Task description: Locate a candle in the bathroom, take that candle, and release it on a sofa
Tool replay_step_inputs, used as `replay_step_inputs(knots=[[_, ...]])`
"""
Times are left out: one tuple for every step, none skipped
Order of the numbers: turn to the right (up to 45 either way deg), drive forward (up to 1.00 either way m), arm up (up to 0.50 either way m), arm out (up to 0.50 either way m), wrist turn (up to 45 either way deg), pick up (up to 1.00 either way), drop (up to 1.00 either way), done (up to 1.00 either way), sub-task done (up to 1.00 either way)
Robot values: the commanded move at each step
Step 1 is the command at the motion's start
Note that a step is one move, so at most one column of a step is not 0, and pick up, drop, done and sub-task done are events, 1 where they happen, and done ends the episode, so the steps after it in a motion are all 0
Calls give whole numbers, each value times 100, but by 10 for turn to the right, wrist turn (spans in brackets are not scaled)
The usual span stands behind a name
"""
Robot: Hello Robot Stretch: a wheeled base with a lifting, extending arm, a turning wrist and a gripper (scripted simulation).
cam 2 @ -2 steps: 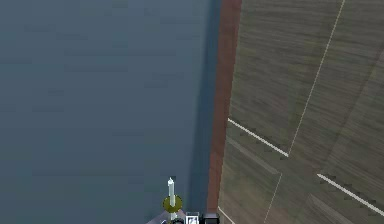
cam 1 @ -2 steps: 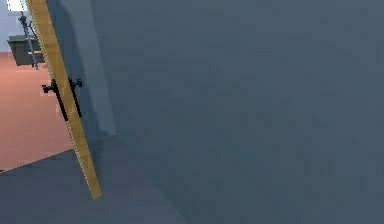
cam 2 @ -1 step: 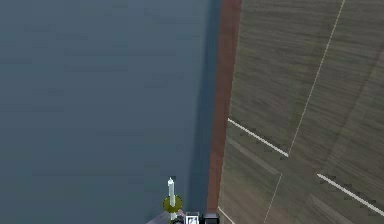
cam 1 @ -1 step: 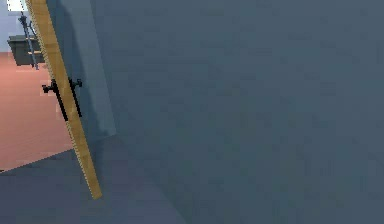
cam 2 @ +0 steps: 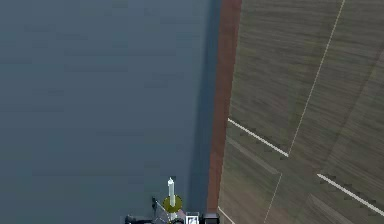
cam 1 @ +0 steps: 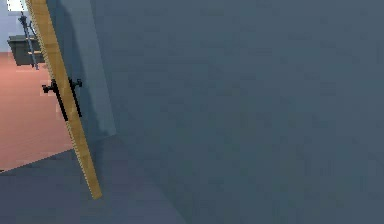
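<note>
White, slender candle (cam 2: 171, 186) on a yellowish base hangs held at the gripper (cam 2: 166, 208), clear of the smooth slate-blue surface (cam 2: 100, 90) behind. Finger state: cannot tell. Right of the gripper, streaked brown planks (cam 2: 300, 100).

**A house interior, seen at a doorway**

A wooden door (cam 1: 62, 95) with black handles (cam 1: 74, 86) stands open, as between rooms of a home. Right of the door is a bare blue-grey wall (cam 1: 240, 90). Left of the door, another room shows a reddish floor (cam 1: 22, 115) and a dark grey boxy piece (cam 1: 20, 46), too small to name. In the arm side view a brown surface (cam 2: 300, 100) crossed by pale lines cannot be placed from the door.
</note>
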Motion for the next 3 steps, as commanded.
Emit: replay_step_inputs(knots=[[0,0,0,0,270,0,0,0,0],[0,0,0,0,0,100,0,0,0],[0,0,10,0,0,0,0,0,0]])
